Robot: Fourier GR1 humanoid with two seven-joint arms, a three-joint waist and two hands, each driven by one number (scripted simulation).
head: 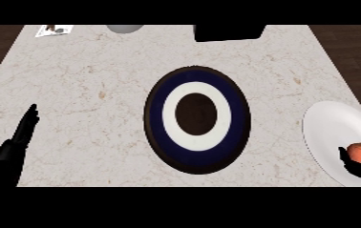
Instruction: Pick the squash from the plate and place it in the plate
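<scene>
In the head view an orange squash lies on a white plate at the right edge, mostly cut off by the frame. My right hand shows only as a small black part right against the squash, on its left and lower side. A dark plate with a white ring and a brown middle lies at the counter's centre with nothing on it. My left hand rests open at the left edge, fingers straight and pointing up, far from both plates.
At the counter's far edge there are a grey round object, a black block and a small printed item in the far left corner. Bare marble counter lies between my left hand and the dark plate.
</scene>
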